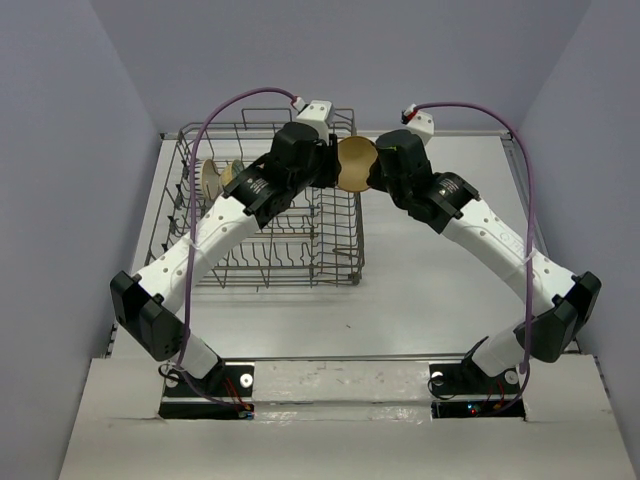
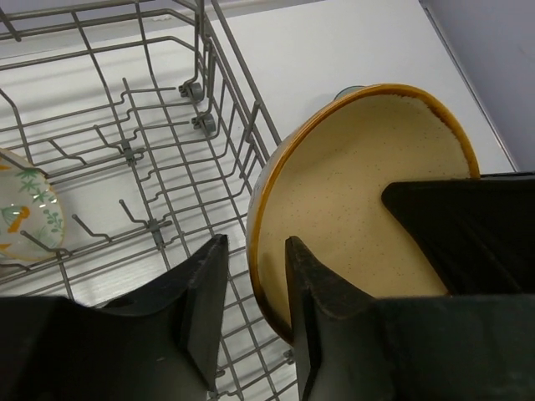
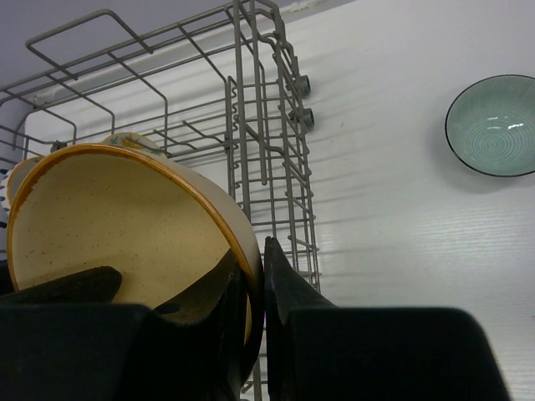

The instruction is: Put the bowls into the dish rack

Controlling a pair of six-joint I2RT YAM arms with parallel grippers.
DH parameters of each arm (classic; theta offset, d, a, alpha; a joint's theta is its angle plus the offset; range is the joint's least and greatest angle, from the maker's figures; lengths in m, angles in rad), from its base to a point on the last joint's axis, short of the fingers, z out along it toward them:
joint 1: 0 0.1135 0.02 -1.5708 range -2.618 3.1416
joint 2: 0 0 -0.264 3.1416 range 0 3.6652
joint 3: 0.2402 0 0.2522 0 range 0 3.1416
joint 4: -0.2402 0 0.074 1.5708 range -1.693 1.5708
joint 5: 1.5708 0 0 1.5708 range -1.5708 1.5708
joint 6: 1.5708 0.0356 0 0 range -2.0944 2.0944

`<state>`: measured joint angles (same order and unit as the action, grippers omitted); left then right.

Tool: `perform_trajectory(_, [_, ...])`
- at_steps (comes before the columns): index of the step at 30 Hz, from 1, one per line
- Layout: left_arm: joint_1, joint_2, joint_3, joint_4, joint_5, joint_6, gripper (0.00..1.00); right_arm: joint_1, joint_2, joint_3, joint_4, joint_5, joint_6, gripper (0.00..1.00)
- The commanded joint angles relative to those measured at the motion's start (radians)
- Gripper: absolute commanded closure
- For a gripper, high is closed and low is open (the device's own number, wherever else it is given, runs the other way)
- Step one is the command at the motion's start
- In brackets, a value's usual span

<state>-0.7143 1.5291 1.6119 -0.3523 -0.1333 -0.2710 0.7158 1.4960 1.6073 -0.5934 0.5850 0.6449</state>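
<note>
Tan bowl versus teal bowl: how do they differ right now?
The tan bowl is plain speckled with an amber rim; the teal bowl is green with ringed grooves. The tan bowl is tipped on edge, rim pinched in the right gripper; the teal bowl sits upright on the table, untouched. Both are round and outside the dish rack.

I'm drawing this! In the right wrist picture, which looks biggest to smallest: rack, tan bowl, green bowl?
1. rack
2. tan bowl, which looks big partly because it is right by the camera
3. green bowl, farther away

No readable text, labels, brands, numbers or signs in any view
</note>
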Motion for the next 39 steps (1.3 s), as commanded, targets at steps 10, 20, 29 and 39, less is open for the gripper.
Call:
perform_trajectory(10, [-0.005, 0.039, 0.059, 0.036, -0.046, 0.003, 1.00, 0.010, -0.034, 0.042, 0.130, 0.022, -0.016, 0.99])
perform_trajectory(20, [-0.005, -0.041, 0.075, 0.087, -0.117, 0.009, 1.00, 0.010, -0.051, 0.029, 0.118, 0.073, -0.028, 0.42])
perform_trajectory(29, [0.024, -0.058, 0.137, 0.030, -0.236, 0.033, 1.00, 0.010, -0.102, -0.010, 0.109, 0.148, -0.028, 0.34])
perform_trajectory(39, [0.102, 0.071, 0.287, -0.091, -0.658, 0.131, 1.00, 0.010, -0.146, -0.079, 0.081, 0.182, -0.014, 0.34])
